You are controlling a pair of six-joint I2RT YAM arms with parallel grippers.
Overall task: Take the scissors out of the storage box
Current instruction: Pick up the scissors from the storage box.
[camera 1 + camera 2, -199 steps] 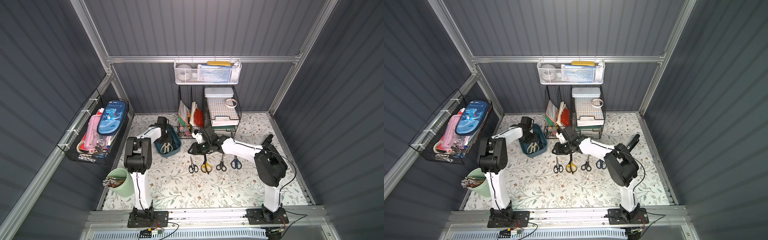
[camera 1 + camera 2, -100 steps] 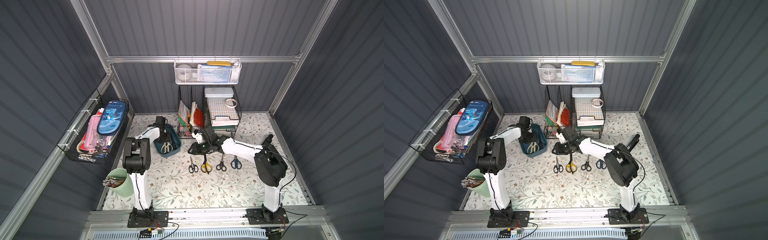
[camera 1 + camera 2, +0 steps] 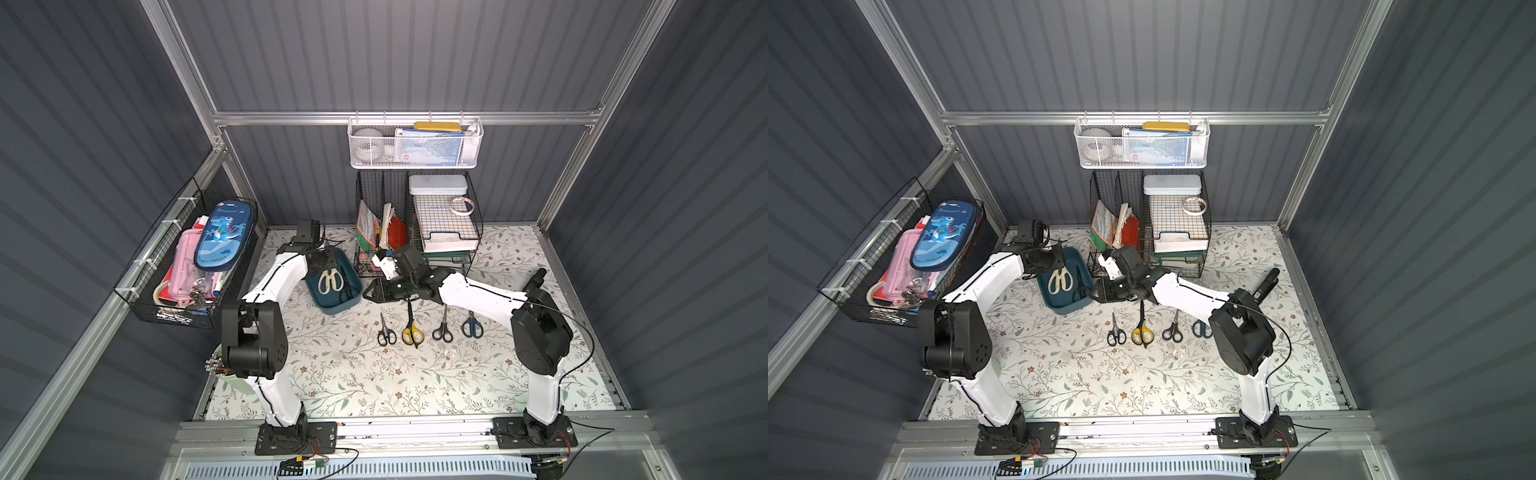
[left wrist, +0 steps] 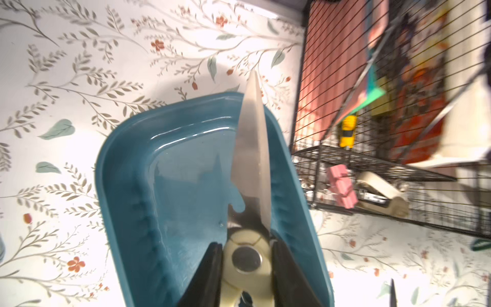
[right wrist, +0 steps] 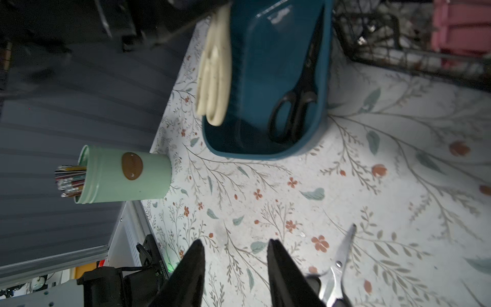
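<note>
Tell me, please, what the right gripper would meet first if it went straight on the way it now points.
Probably the storage box: the open right gripper points across bare mat at its near end wall. Depth is unclear, so it might touch the mat first.

At twelve o'clock a white mesh basket [image 3: 415, 145] is hung on the back rail. Below it, a black wire file rack [image 3: 380, 189] is set just beside a wire tray stack [image 3: 449, 239] topped by a white tin [image 3: 437, 184] and a tape roll [image 3: 462, 205]. At nine o'clock a blue dinosaur pencil case [image 3: 224, 235] and a pink case [image 3: 185, 266] are held in a black wire basket [image 3: 166, 311], and a mint-green pencil cup [image 5: 125, 174] is stood at about eight o'clock on the floral mat [image 3: 353, 374].
</note>
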